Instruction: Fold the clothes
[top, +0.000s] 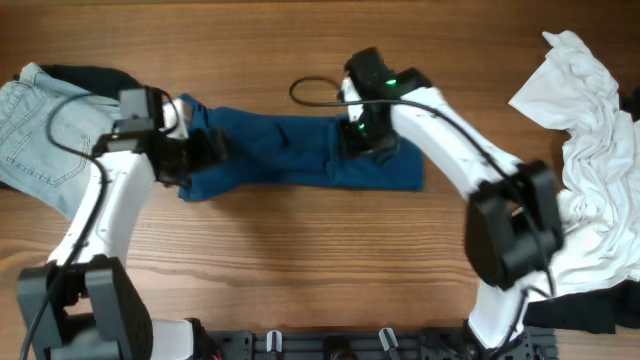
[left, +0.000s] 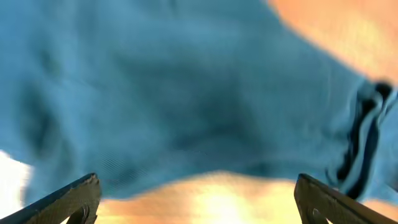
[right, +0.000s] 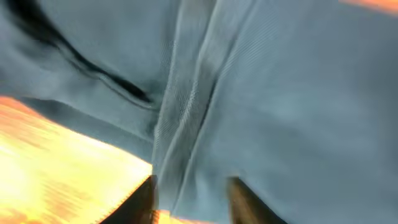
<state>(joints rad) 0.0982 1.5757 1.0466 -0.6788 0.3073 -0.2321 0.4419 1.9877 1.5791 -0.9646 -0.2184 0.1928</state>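
- Overhead: blue garment (top: 300, 155) lies as a long strip mid-worktop (top: 300, 270), betw. jeans (top: 40, 130) on the L and a white pile (top: 590, 150) on the R.
- Left gripper (top: 203, 150) is at the strip's L end, right gripper (top: 360, 135) is on its R half. Risk: if the arms pull unevenly, the strip twists or drags toward the jeans.
- Black cable (top: 312, 92) loops just past the garment's far edge, near the right arm. It could snag cloth on a lift.
- Left wrist: gripper (left: 198, 186) is spread wide, holding nothing. Cloth (left: 186, 93) lies ahead of it, w/ bare wood betw. the fingers (left: 68, 199). Risk: closing here catches air or only the top layer, so the fold falls open.
- Right wrist: gripper (right: 191, 182) fingers (right: 140, 202) sit fairly close, w/ a cloth ridge (right: 186, 124) running betw. them. View is blurry, so can't tell if it's pinched or just straddled. Risk: a thin pinch slips out mid-move.
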